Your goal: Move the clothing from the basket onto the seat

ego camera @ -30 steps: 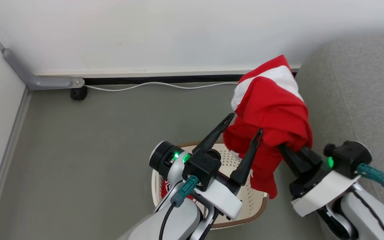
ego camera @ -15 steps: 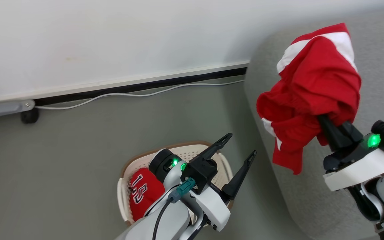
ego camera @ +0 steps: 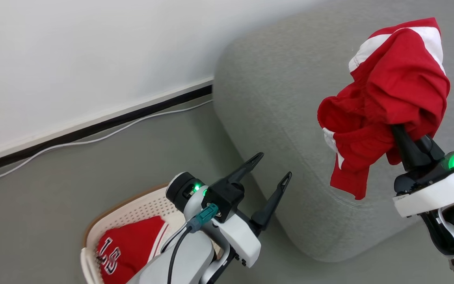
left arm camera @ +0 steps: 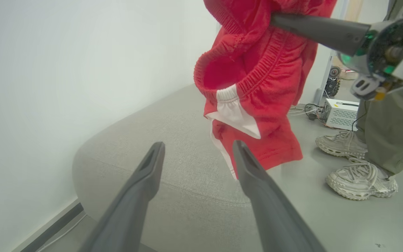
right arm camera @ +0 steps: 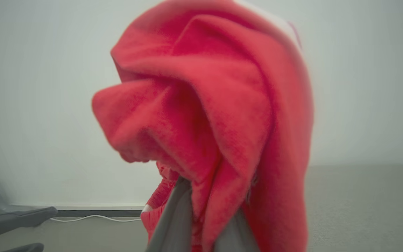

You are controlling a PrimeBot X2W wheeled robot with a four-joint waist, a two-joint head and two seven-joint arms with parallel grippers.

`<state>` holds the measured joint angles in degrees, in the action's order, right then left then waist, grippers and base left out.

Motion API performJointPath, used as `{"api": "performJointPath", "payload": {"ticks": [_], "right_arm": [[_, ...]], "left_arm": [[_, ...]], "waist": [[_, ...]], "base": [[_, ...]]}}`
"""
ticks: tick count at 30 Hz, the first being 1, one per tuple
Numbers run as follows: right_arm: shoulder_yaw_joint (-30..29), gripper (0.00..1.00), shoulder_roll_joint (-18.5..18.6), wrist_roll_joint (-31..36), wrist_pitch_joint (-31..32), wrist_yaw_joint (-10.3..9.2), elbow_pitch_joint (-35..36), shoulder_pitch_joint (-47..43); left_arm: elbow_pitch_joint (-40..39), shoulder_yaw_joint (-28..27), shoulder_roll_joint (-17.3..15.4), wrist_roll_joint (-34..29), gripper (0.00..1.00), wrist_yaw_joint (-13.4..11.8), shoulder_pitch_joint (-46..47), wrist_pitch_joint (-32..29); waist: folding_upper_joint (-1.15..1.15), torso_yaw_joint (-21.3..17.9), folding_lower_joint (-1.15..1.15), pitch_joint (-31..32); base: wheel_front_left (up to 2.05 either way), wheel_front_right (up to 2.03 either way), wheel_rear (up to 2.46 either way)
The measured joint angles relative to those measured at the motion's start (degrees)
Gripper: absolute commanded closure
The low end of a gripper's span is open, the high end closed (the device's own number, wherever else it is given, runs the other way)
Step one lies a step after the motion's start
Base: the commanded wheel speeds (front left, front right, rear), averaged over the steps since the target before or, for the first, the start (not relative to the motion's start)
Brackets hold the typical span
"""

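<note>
Two grippers in the head view: the right gripper (ego camera: pixel 402 142), upper right, clamps red shorts (ego camera: pixel 400 79) by the grey sofa (ego camera: pixel 282 98). The left gripper (ego camera: pixel 273 169), lower centre, is spread wide and empty. A numbered jersey (ego camera: pixel 128 246) lies in the basket (ego camera: pixel 132 203), lower left. Left wrist view: the shorts hang top centre. Right wrist view: red fabric drapes the closed fingers.

Soft, matt red shorts (ego camera: pixel 404 79) with a gathered elastic waistband above the coarse-woven grey cloth sofa (ego camera: pixel 274 118); beside the sofa, a smooth perforated plastic basket (ego camera: pixel 140 207).

The clothing (ego camera: pixel 392 86) hides the right end effector's (ego camera: pixel 395 129) fingertips. The bottom edge cuts off the basket (ego camera: pixel 132 207).
</note>
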<state>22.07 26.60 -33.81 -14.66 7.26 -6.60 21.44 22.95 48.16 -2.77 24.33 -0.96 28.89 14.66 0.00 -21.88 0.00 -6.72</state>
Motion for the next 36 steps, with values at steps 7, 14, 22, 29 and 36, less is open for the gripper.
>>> {"api": "performJointPath", "payload": {"ticks": [7, 14, 22, 29, 36], "right_arm": [[-1.77, 1.00, -1.23, 0.00, 0.00, 0.00, -0.36, -1.29], [-7.50, 1.00, -0.46, 0.78, 0.00, 0.00, 0.60, -4.95], [-10.37, 1.00, 1.55, 0.89, 0.00, 0.00, -0.55, -2.20], [-14.05, 1.00, 5.06, -1.97, -0.01, 0.00, -6.13, 7.77], [-16.67, 1.00, 8.57, -2.77, -0.01, 0.00, -12.34, 16.50]], "left_arm": [[-0.25, -2.40, -0.03, -0.75, 0.00, 0.97, -1.53, -0.01], [-0.23, -0.77, 0.05, -0.74, 0.00, 1.92, -1.44, 0.00], [-0.62, 1.88, -0.09, -1.82, 0.00, -0.77, 0.90, 0.00], [-1.37, 6.13, -0.24, -3.72, 0.00, -3.72, 6.03, 0.00], [-1.02, 12.02, -0.46, -3.21, 0.00, -7.01, 12.77, 0.00]], "waist": [[0.00, -6.81, 0.00, 1.05], [0.00, -9.29, 0.00, 0.05], [0.00, -9.66, 0.00, -4.64], [0.00, -8.43, 0.00, -11.24], [0.00, -5.33, 0.00, -18.54]], "base": [[0.00, 0.00, 0.00], [0.00, 0.00, 0.00], [0.00, 0.00, 0.00], [0.00, 0.00, 0.00], [0.00, 0.00, 0.00]]}}
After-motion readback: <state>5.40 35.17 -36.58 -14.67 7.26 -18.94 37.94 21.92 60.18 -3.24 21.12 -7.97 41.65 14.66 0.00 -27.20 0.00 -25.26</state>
